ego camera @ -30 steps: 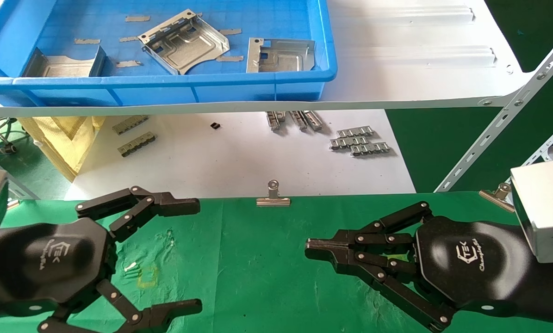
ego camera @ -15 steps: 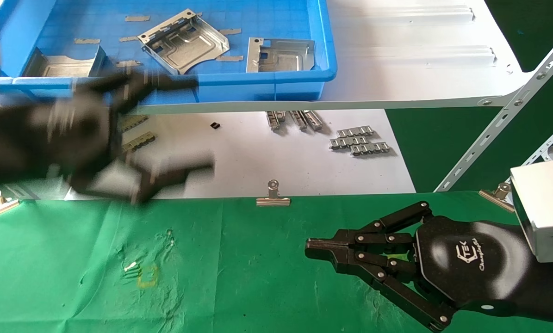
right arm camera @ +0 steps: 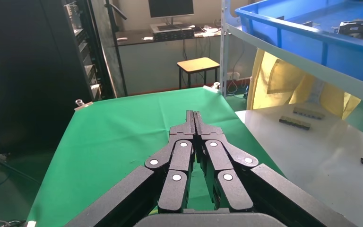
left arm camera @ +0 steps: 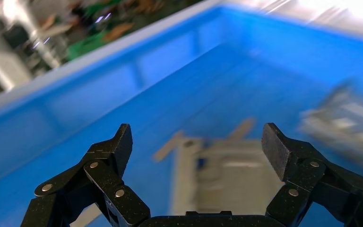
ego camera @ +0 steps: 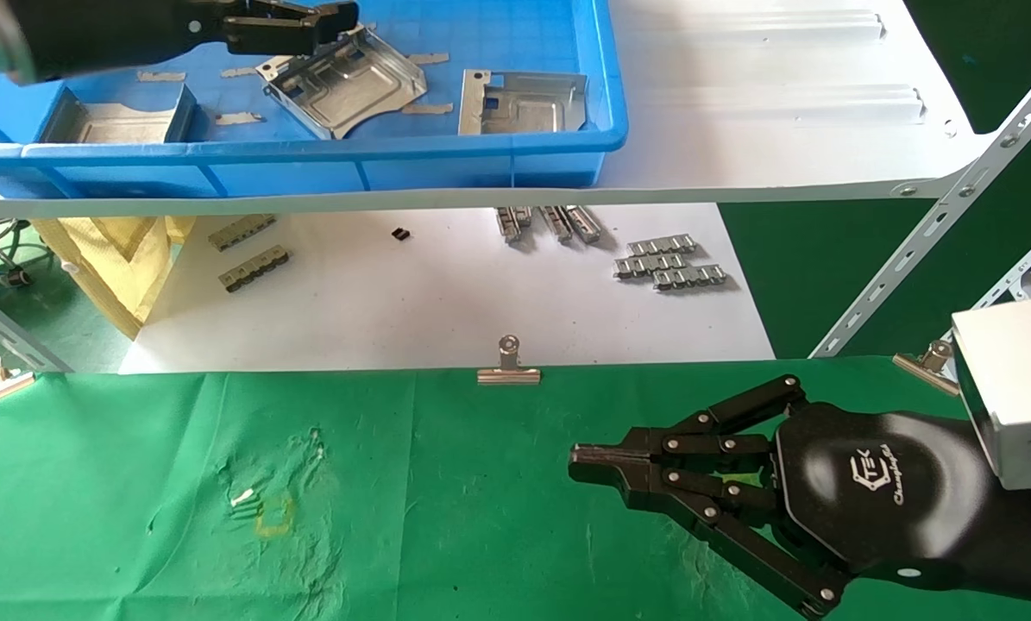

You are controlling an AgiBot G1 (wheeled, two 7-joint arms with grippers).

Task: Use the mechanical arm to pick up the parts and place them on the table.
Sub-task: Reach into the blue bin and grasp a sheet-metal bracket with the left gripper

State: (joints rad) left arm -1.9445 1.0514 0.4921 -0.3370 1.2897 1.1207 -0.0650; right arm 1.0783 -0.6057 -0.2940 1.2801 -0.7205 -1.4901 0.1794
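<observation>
Three silver-grey parts lie in the blue tray [ego camera: 308, 155]: one at the left [ego camera: 122, 121], one in the middle [ego camera: 347, 79] and one at the right [ego camera: 524, 103]. My left gripper [ego camera: 338, 17] is open and empty over the tray, its fingertips just above the middle part's far corner. In the left wrist view the left gripper [left arm camera: 198, 142] is spread wide, with a blurred part [left arm camera: 231, 175] below the gap and another part [left arm camera: 345, 118] farther off. My right gripper [ego camera: 577, 457] is shut and empty, parked high over the green table [ego camera: 446, 517]. Its closed tips also show in the right wrist view [right arm camera: 194, 116].
The tray stands on a white shelf [ego camera: 782, 103] with a slanted brace [ego camera: 938, 241] at the right. Small ridged strips [ego camera: 670, 263] lie on the white surface below. A binder clip [ego camera: 508, 366] holds the cloth's far edge. A yellow mark [ego camera: 275, 515] is on the cloth.
My left arm has risen from the green table up and forward over the blue tray, still open. The right arm and the parts have not moved.
</observation>
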